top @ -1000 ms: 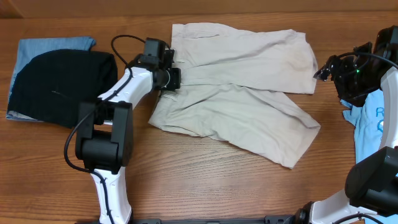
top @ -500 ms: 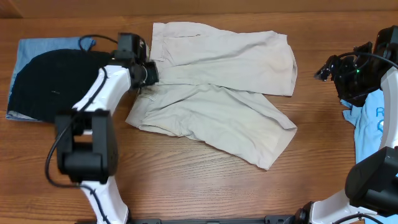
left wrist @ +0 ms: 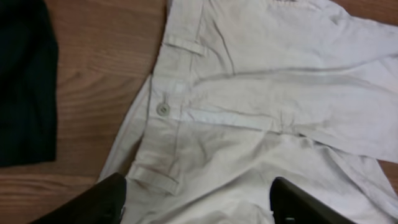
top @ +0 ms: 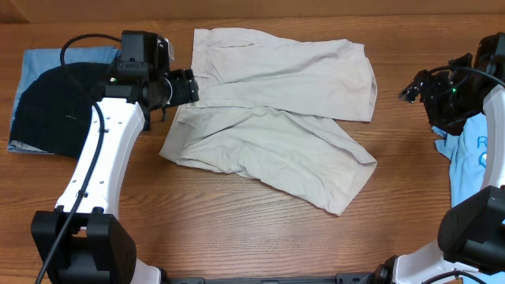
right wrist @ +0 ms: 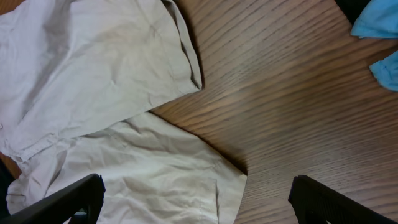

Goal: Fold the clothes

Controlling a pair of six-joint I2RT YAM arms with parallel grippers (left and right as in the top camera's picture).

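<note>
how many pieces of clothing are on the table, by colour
beige: 1, shorts
black: 2, black garment, black cloth by the blue shirt
blue: 2, blue cloth under the black garment, blue shirt at the right edge
total: 5

White left arm [top: 99, 170] with black joints, black cable [top: 79, 38] looping at ten o'clock, mostly black right arm [top: 465, 95] at three o'clock
</note>
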